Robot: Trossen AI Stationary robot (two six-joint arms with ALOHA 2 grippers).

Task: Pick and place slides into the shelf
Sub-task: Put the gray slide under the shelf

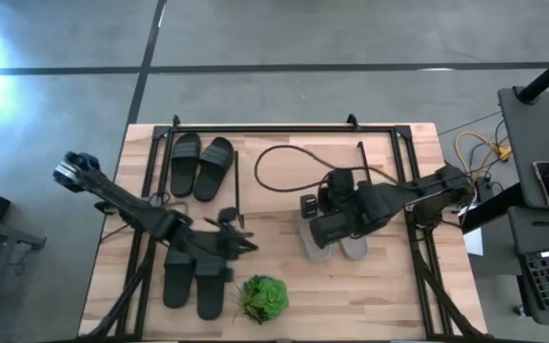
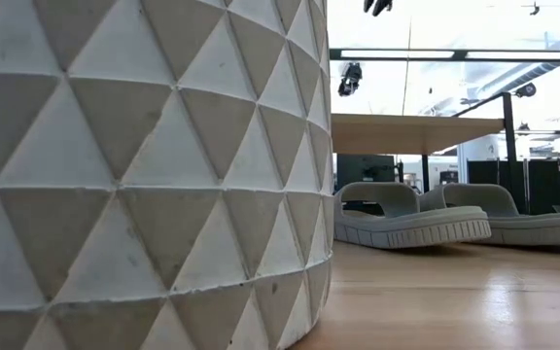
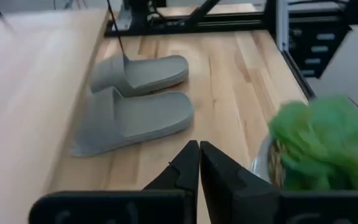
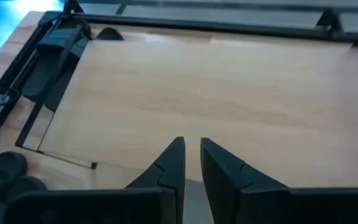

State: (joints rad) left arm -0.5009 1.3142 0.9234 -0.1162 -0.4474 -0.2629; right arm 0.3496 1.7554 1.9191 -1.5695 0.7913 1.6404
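Observation:
A pale grey pair of slides [image 1: 330, 244] lies at the near edge of the shelf [image 1: 298, 143], side by side on the table [image 3: 135, 106] [image 2: 411, 219]. One black pair [image 1: 201, 167] lies by the shelf's left wire end. The other black pair [image 1: 196, 278] is partly under my left arm. My left gripper [image 1: 246, 244] [image 3: 199, 163] is shut and empty, pointing right toward the grey pair. My right gripper [image 1: 306, 211] [image 4: 191, 152] hovers over the grey pair and the shelf's plank top [image 4: 216, 93], fingers a little apart, holding nothing.
A green leafy plant [image 1: 263, 297] [image 3: 316, 143] stands near the table's near edge; its grey faceted pot [image 2: 144, 175] fills the left of the low view. A dark cable loop [image 1: 289, 167] hangs above the shelf top. Black frame rails [image 1: 417, 191] run along the table's sides.

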